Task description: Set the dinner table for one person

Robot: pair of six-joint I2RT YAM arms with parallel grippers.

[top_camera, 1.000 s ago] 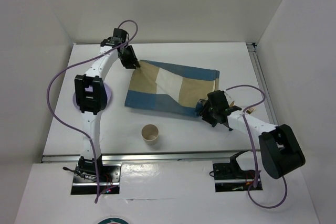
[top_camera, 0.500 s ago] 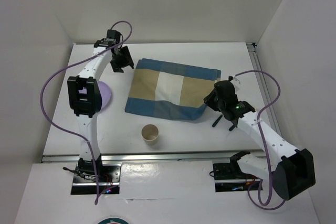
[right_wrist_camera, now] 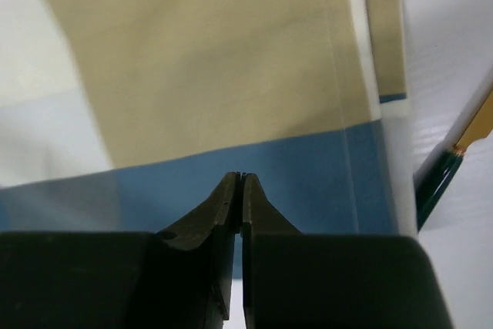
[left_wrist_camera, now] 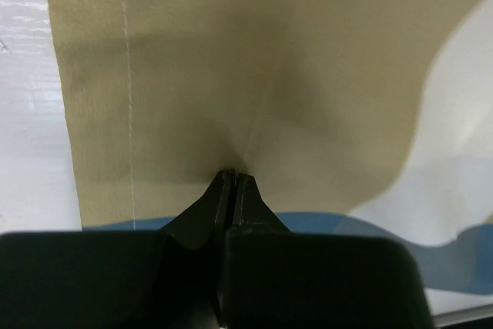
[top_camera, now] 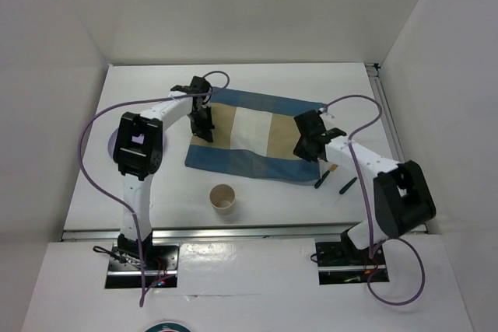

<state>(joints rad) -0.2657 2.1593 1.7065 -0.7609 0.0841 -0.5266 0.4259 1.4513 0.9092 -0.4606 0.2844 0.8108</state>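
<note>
The blue, tan and white striped cloth mat (top_camera: 253,136) lies flat in the middle of the white dinner table (top_camera: 136,87). My left gripper (top_camera: 204,128) is shut, its tips pressed on the mat's tan left part (left_wrist_camera: 308,59), where a small crease runs from the tips (left_wrist_camera: 233,175). My right gripper (top_camera: 305,147) is shut, its tips (right_wrist_camera: 242,175) over the blue band of the mat (right_wrist_camera: 216,59) near its right edge. Nothing shows between either pair of jaws.
A paper cup (top_camera: 223,198) stands in front of the mat. Two dark utensils (top_camera: 327,179) (top_camera: 346,185) lie right of the mat; one green and gold handle (right_wrist_camera: 445,169) shows beside the cloth. A purple plate (top_camera: 108,145) lies under the left arm. Aluminium rails (top_camera: 387,118) edge the table.
The mat's lifted left corner was let go and the mat now lies flat. Both grippers have moved inward onto the mat, left from the far-left corner, right from the near-right side.
</note>
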